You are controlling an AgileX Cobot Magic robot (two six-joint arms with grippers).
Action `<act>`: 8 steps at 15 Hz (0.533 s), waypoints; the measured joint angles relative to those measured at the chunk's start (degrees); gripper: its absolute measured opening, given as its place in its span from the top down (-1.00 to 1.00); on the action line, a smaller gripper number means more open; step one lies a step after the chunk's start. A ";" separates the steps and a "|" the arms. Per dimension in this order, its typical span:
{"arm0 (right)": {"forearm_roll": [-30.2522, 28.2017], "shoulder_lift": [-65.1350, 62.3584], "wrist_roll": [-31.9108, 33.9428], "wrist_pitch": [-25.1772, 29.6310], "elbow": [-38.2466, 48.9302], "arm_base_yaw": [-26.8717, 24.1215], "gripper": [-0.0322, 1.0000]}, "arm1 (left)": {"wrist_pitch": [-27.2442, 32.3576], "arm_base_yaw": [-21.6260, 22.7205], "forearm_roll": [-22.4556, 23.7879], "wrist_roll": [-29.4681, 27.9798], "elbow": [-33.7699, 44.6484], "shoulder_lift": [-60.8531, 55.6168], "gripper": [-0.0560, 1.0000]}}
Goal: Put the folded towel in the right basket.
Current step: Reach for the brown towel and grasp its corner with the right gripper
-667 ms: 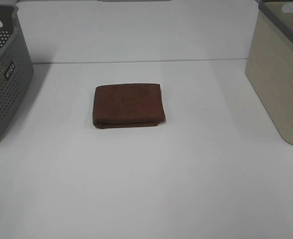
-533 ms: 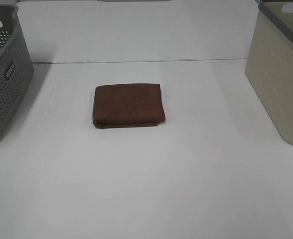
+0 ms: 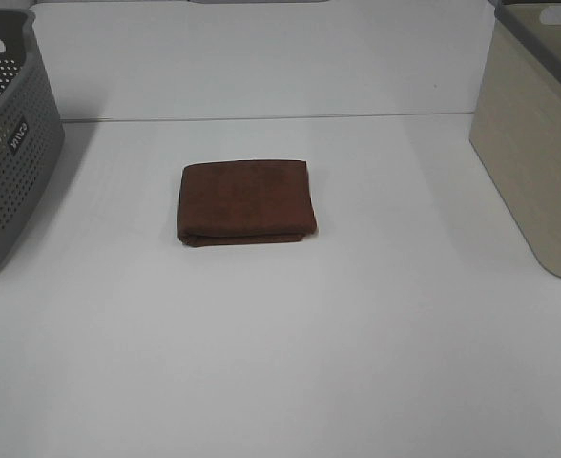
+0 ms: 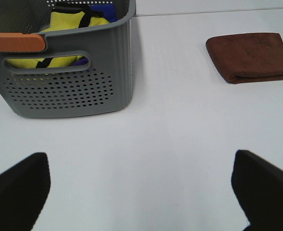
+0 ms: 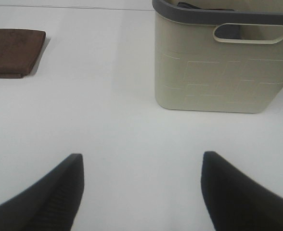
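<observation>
Possibly the folded towel (image 3: 247,202) is pulled apart if only one layer is pinched; left gripper (image 4: 141,190) and right gripper (image 5: 144,185) are seen open, empty

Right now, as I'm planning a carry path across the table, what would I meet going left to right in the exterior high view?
grey perforated basket → folded brown towel → beige basket

Towel (image 3: 246,202) unblocked, open table (image 3: 395,286) to R basket (image 3: 538,162)
</observation>
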 joint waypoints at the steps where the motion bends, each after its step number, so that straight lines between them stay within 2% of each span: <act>1: 0.00 0.00 0.00 0.00 0.00 0.00 -0.34 | 0.00 0.00 0.00 0.00 0.00 0.00 -0.94; 8: 0.00 0.00 0.00 0.00 0.00 0.00 -0.34 | 0.00 0.00 0.00 0.00 0.00 0.00 -0.94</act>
